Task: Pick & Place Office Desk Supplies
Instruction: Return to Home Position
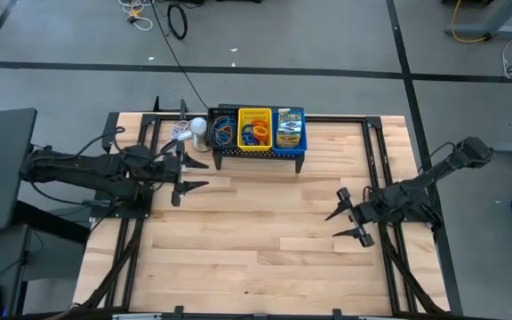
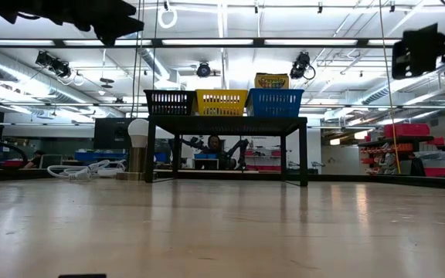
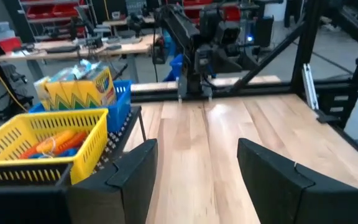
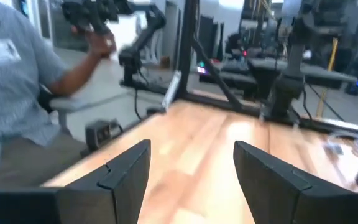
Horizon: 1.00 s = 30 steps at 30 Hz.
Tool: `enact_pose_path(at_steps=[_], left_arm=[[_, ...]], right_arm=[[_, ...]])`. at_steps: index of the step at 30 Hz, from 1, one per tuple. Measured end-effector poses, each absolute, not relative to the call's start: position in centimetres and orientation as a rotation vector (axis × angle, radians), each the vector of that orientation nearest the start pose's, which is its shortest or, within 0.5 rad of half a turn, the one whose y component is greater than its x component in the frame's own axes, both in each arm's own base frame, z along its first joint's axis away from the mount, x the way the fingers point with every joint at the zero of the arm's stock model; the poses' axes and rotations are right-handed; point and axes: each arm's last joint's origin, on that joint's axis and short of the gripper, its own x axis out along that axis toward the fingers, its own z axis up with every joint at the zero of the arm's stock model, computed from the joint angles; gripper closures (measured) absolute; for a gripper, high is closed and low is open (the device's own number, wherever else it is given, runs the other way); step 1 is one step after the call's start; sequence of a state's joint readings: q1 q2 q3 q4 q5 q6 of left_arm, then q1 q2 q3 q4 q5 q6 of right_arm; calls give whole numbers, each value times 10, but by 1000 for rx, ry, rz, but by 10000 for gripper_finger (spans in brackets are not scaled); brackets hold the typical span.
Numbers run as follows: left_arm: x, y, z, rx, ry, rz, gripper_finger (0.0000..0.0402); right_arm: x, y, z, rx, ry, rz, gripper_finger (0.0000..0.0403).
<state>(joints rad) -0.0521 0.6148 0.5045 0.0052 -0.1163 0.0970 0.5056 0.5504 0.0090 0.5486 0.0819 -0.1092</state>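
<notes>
On the bare wooden table (image 1: 256, 258), nearest the front edge, the right gripper (image 1: 343, 226) hangs forward of the black mesh stand (image 1: 256, 153) and off to its right, well apart from it. Its fingers (image 4: 126, 171) are spread wide with nothing between them.

Closer to the stand, the left gripper (image 1: 196, 174) hovers just off its front left corner, pointing along its front. Its claw is also wide and empty.

On top of the stand, three small mesh trays sit side by side in a row. The black tray (image 1: 223, 131) is on the left, the yellow tray (image 1: 255, 129) in the middle and the blue tray (image 1: 290, 129) on the right. Coloured rubber bands (image 1: 256, 135) lie in the black and yellow trays. Yellow-green crayon boxes (image 1: 289, 127) fill the blue one, though their number is hard to count from above; one pokes above its rim in the low view.

A white round object (image 1: 198, 127) with a cord rests just beside the stand's left end.
</notes>
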Motion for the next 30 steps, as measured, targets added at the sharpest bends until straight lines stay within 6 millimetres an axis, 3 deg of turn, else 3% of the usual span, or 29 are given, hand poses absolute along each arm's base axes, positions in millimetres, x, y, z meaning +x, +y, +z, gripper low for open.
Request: enact_pose_path(at_steps=[14,20,30], left_arm=[[160,-4,271,116,159,74,175],[160,-4,271,115,154,72,175],[160,-4,273,106,142,73,175]], right_arm=[[88,44,169,-138,-61,379,165],[88,42,169,-146,-61,340,165],[96,17,170,-198,-41,24,165]])
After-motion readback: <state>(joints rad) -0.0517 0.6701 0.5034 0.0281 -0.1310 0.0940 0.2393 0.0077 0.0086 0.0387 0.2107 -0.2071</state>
